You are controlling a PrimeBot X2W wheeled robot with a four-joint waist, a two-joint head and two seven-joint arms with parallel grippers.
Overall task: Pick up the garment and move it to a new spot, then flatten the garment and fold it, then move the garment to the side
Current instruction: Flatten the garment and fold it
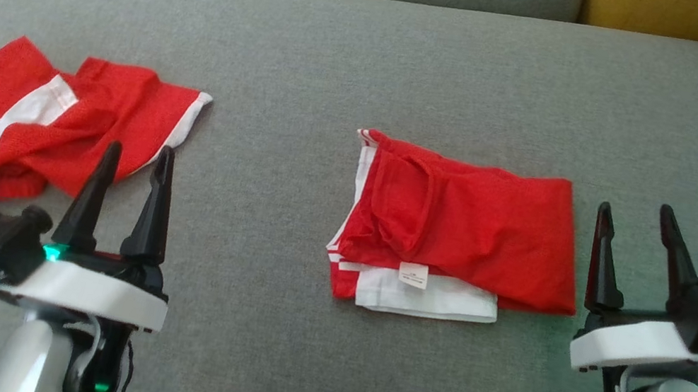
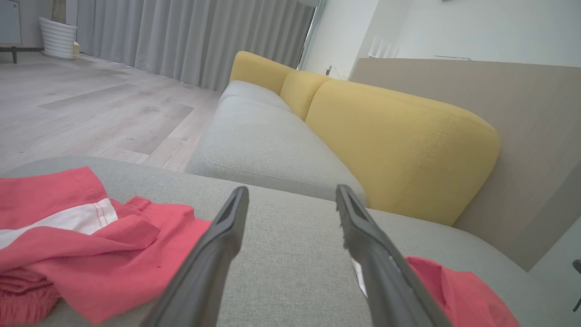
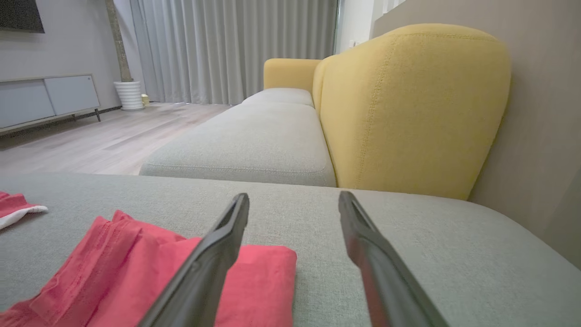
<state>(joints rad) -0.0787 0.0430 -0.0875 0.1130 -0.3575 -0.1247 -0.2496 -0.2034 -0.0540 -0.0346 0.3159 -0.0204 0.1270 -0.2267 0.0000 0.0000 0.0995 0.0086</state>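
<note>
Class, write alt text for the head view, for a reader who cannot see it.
On a grey fabric sofa cushion lie a folded red-and-white garment at centre and a crumpled red-and-white garment at left. Both grippers are open and empty: the left gripper at the crumpled garment's near edge, the right gripper just right of the folded one.

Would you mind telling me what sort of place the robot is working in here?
Most likely a home living room: a grey sofa seat with yellow back cushions, long grey curtains, a wood-look floor, and a low sideboard by the wall.
</note>
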